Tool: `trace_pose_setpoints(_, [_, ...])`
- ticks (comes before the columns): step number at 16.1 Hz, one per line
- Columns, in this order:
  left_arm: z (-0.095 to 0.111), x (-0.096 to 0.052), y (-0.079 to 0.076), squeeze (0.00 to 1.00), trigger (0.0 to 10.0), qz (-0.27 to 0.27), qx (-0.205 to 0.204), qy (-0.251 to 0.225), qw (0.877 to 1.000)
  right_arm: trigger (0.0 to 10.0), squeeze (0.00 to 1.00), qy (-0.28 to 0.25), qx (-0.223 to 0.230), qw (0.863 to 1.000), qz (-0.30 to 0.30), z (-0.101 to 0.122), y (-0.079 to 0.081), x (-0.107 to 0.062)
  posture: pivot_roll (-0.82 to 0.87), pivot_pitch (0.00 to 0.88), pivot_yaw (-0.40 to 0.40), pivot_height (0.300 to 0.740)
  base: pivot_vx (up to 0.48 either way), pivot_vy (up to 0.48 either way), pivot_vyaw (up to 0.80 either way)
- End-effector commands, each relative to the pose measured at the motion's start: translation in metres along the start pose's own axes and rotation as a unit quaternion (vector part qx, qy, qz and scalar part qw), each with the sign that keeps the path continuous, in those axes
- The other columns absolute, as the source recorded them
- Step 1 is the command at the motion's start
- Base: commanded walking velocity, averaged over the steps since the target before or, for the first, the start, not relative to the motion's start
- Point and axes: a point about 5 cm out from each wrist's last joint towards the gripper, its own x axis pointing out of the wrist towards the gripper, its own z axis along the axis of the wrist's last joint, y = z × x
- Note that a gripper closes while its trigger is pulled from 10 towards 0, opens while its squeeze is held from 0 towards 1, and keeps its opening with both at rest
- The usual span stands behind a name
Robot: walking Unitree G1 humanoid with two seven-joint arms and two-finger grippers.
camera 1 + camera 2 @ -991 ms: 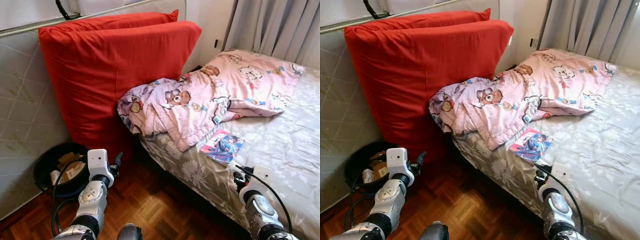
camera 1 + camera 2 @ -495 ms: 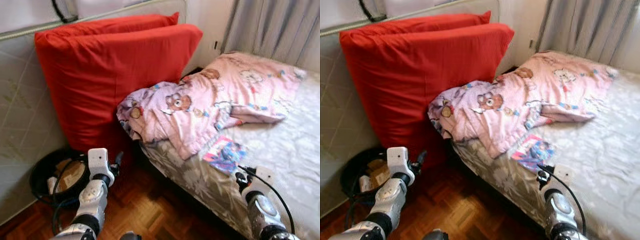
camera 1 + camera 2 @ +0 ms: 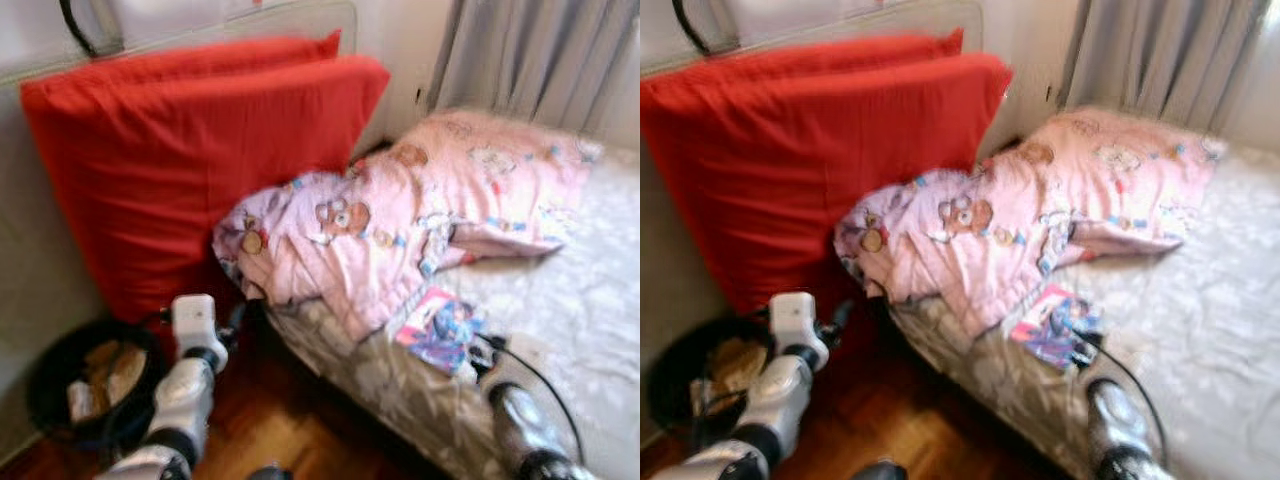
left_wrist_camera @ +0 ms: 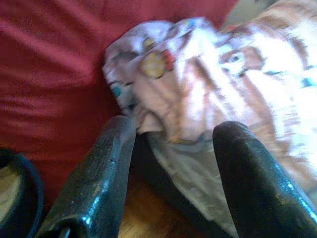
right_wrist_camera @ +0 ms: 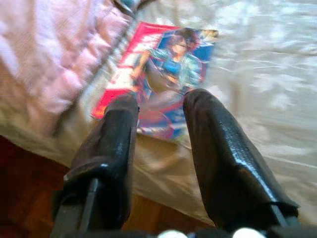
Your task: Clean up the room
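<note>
Your right gripper (image 5: 158, 124) has fingers spread w/ a moderate gap, holding nothing; the comic book (image 5: 158, 79) lies flat just ahead of the tips on the bed sheet (image 5: 257, 64), near the mattress edge, long axis running away from the fingers, tilted. It's thin, rectangular, glossy cover; pink quilted blanket (image 3: 420, 210) is soft, rumpled beside it. Left gripper (image 4: 171, 148): fingers wide apart, empty, aimed at blanket's hanging corner by the red pillow (image 3: 190, 160).

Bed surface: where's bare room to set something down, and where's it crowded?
Bare sheet lies to the robot's right of the comic book, below the pink blanket, out toward the curtain. The head end is crowded: the blanket is heaped there against the red pillows. The right gripper, open, points at the book near the bed edge.
</note>
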Motion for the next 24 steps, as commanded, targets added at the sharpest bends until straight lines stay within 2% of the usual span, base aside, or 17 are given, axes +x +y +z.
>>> trace_pose_setpoints(1, [0.002, 0.002, -0.005, 0.00, 10.0, -0.003, -0.008, -0.005, 1.000, 10.0, 0.00, 0.001, -0.001, 1.000, -0.013, 0.001, -0.009, -0.001, 0.01, 0.000, 0.012, 0.653, 0.368, 0.000, 0.00])
trace_pose_setpoints(4, [0.003, 0.002, -0.005, 0.00, 10.0, -0.004, -0.008, -0.006, 1.000, 10.0, 0.00, 0.007, 0.000, 1.000, -0.015, -0.001, -0.008, -0.001, 0.01, 0.000, 0.013, 0.653, 0.368, 0.000, -0.79])
trace_pose_setpoints(9, [0.002, 0.002, -0.004, 0.00, 10.0, -0.002, -0.012, -0.006, 1.000, 10.0, 0.00, 0.002, -0.007, 1.000, -0.005, 0.000, -0.005, -0.001, 0.01, 0.000, 0.016, 0.653, 0.364, 0.000, 0.00])
trace_pose_setpoints(14, [0.005, 0.001, -0.003, 0.00, 10.0, 0.000, -0.026, -0.018, 0.999, 10.0, 0.00, -0.020, -0.052, 0.997, 0.051, 0.009, 0.016, 0.003, 0.00, 0.000, 0.037, 0.653, 0.049, 0.000, 0.00])
trace_pose_setpoints(17, [0.006, 0.001, -0.001, 0.00, 10.0, 0.000, -0.027, -0.024, 0.999, 10.0, 0.00, -0.048, -0.071, 0.993, 0.085, 0.017, 0.032, 0.005, -0.01, 0.000, 0.049, 0.653, 0.000, 0.000, 0.00])
trace_pose_setpoints(20, [0.008, 0.001, -0.002, 0.00, 10.0, -0.004, -0.027, -0.032, 0.999, 10.0, 0.00, -0.101, -0.078, 0.985, 0.115, 0.035, 0.049, 0.006, -0.02, 0.000, 0.064, 0.653, 0.000, 0.000, 0.00])
trace_pose_setpoints(22, [0.008, 0.000, -0.004, 0.00, 10.0, -0.011, -0.025, -0.040, 0.999, 10.0, 0.00, -0.132, -0.074, 0.981, 0.119, 0.043, 0.054, 0.005, -0.03, 0.020, 0.068, 0.653, 0.000, 0.000, 0.00])
trace_pose_setpoints(24, [0.007, -0.004, -0.004, 0.00, 10.0, -0.014, -0.021, -0.048, 0.999, 10.0, 0.00, -0.148, -0.073, 0.979, 0.120, 0.040, 0.055, 0.002, -0.03, 0.039, 0.064, 0.653, 0.000, 0.000, 0.00])
